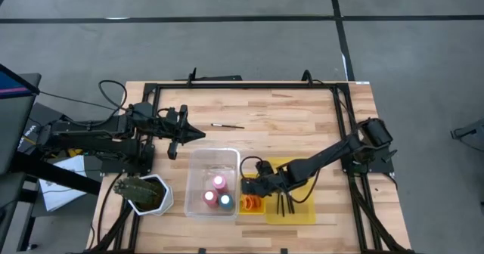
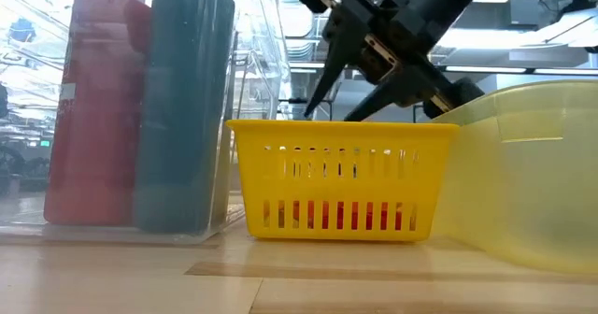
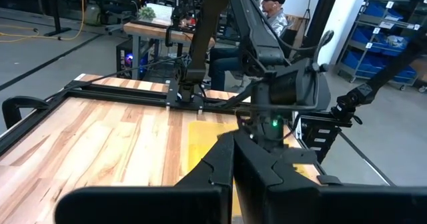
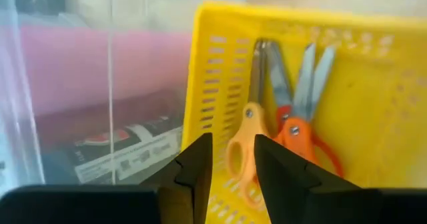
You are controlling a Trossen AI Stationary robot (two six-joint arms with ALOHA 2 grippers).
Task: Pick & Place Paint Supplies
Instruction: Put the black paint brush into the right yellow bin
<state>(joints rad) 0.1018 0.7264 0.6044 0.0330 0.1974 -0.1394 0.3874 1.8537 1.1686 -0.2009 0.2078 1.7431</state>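
Two pairs of orange-handled scissors lie in a small yellow basket. My right gripper hovers just above the basket, slanting down, open, with nothing between its fingers. Pink, red and blue paint bottles stand in the clear bin. Dark paintbrushes lie in the yellow bin. One thin paintbrush lies flat on the table. My left gripper waits shut and level above the table's left part.
A green plant in a white pot stands at the near left. The black frame runs along the table's far edge and sides. Bare wood lies across the far half. A person sits beyond the table.
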